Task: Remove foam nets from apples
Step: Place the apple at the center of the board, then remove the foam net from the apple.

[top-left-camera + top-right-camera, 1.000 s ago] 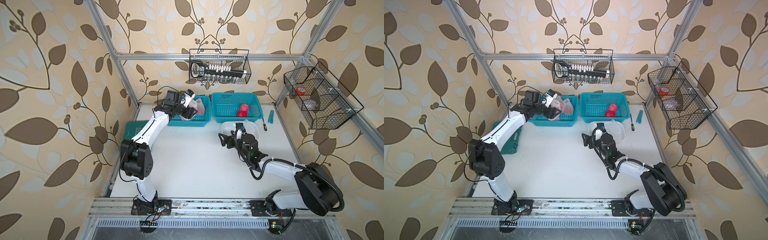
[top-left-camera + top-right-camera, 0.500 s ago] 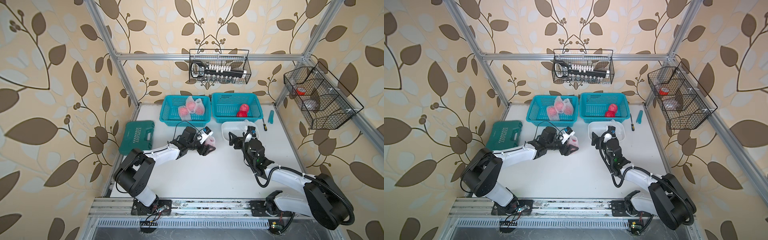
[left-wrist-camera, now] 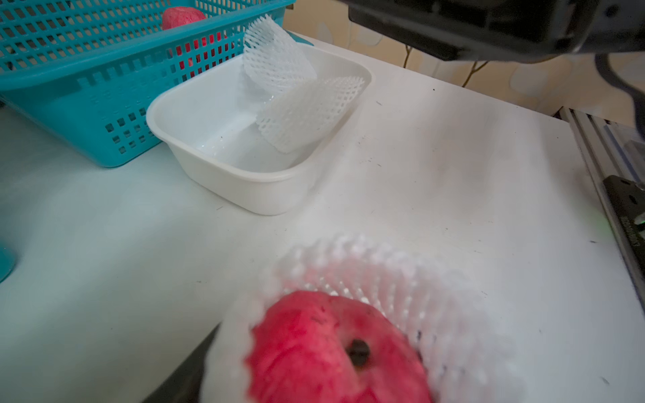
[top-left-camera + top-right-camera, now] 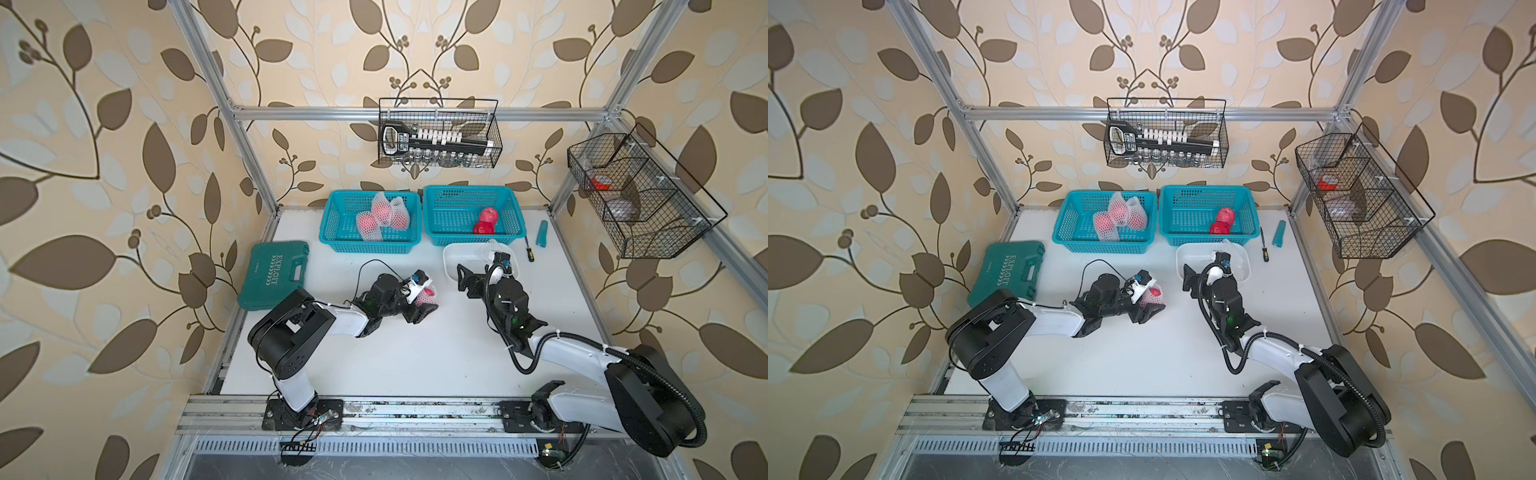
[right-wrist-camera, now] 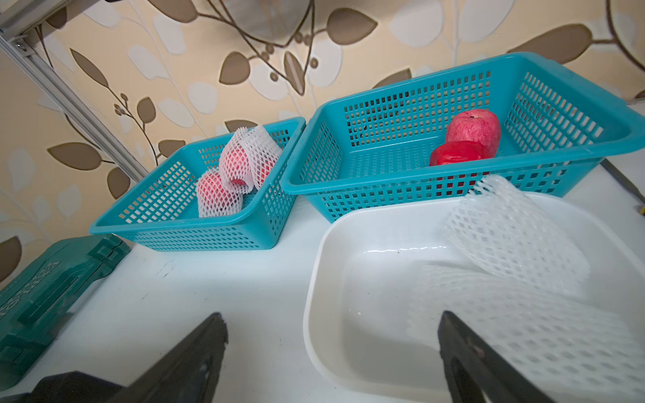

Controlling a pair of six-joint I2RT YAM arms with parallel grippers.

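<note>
Left end effector (image 4: pixel 424 302) clasps one netted apple (image 4: pixel 428 294) mid-frame; my right end effector (image 5: pixel 333 319) gapes empty. Upper centre: three netted apples (image 4: pixel 382 216), two bare apples (image 4: pixel 487 219), two foam nets (image 3: pixel 289 97) in the tray (image 4: pixel 455 259).

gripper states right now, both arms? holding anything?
Left gripper: closed on a netted apple.
Right gripper: open, empty, at the white tray.
</note>
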